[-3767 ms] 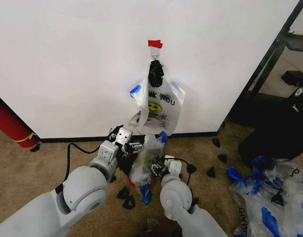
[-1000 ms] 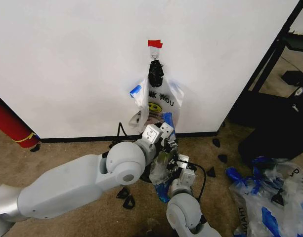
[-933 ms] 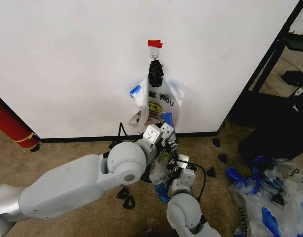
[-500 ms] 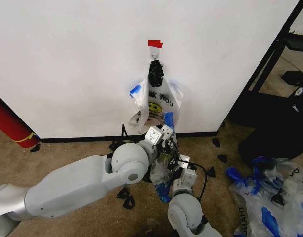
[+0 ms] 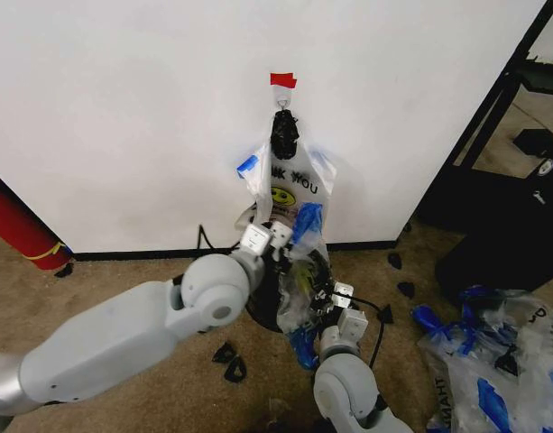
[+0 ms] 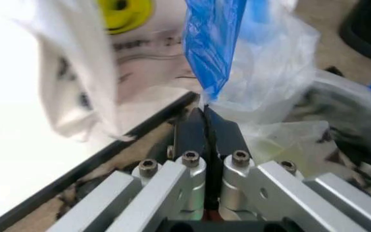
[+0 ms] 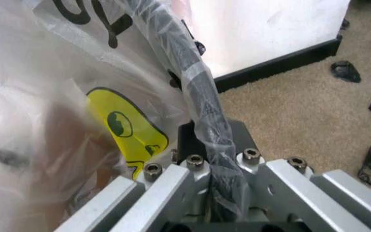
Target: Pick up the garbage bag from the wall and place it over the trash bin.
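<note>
Against the plain white wall (image 5: 123, 108), under a small red tape piece (image 5: 282, 80) and a metal hook (image 5: 281, 105), one printed plastic bag (image 5: 290, 185) hangs by its knotted dark handles, its smiley face and black lettering facing the room. Below it a black baseboard (image 5: 150, 254) meets tan carpet (image 5: 96, 289), where small black scraps (image 5: 229, 359) lie scattered.

Down at the foot of the wall, the garbage bag (image 5: 299, 280) is draped over the trash bin (image 5: 258, 307), whose dark rim shows beside the left arm; the bin is partly covered. The left hand (image 5: 265, 240) is raised just above the bin with its fingers pressed together on a blue strip of the garbage bag (image 6: 214, 53), pulling that edge upward. The right hand (image 5: 341, 305) sits low on the other side of the bin, closed on a twisted rope of the same bag (image 7: 202, 96), with clear film and a yellow smiley patch bunched beside it.

Far to the left a long red cylinder (image 5: 19, 225) with a yellow band leans by the wall. To the right stand a black metal frame (image 5: 493, 108) and a dark bulky object (image 5: 520, 234), and a heap of more translucent bags with blue patches (image 5: 493, 352) lies on the carpet
</note>
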